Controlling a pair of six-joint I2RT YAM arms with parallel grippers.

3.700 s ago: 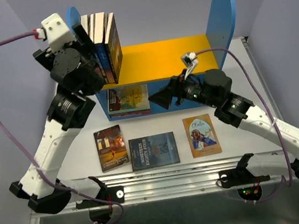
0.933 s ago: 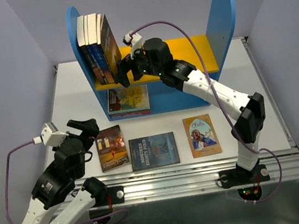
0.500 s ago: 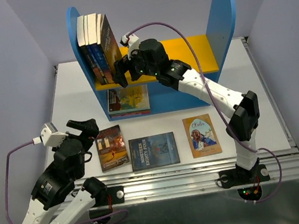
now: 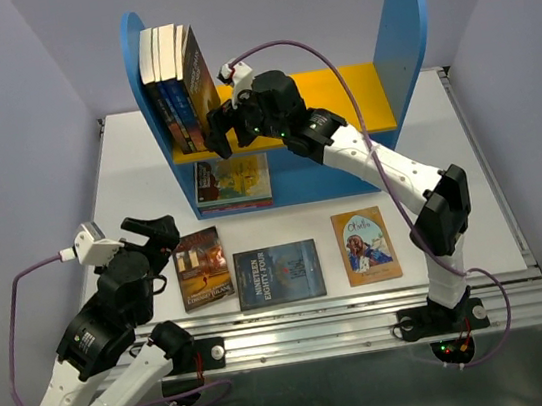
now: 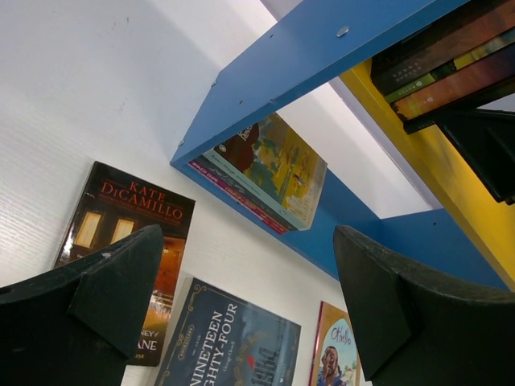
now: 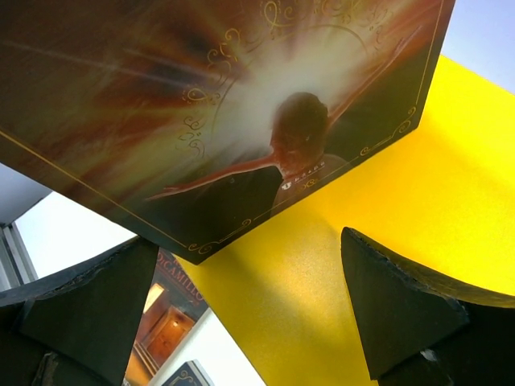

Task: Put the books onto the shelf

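The shelf [image 4: 405, 22] has blue side panels and a yellow upper board [image 4: 336, 93]. Four books [image 4: 173, 80] stand at the board's left end, the outer one leaning right. My right gripper [image 4: 218, 132] is open right beside that leaning cover [image 6: 241, 104], above the yellow board [image 6: 386, 201], holding nothing. A yellow-teal book [image 4: 233, 181] sits in the lower compartment. Flat on the table lie a dark brown book [image 4: 202, 267], a dark blue one [image 4: 279, 274] and a tan one [image 4: 365, 245]. My left gripper [image 4: 158, 237] is open and empty, left of the brown book [image 5: 129, 233].
The white table [image 4: 125, 173] ends at a metal rail [image 4: 318, 323] along the near edge. Purple walls close in on both sides. The right arm's cable [image 4: 331, 58] arcs over the yellow board. The board's right half holds nothing.
The left arm has come down from the shelf to the near left of the table. The right arm has moved to the standing books and edged slightly left in the last second.
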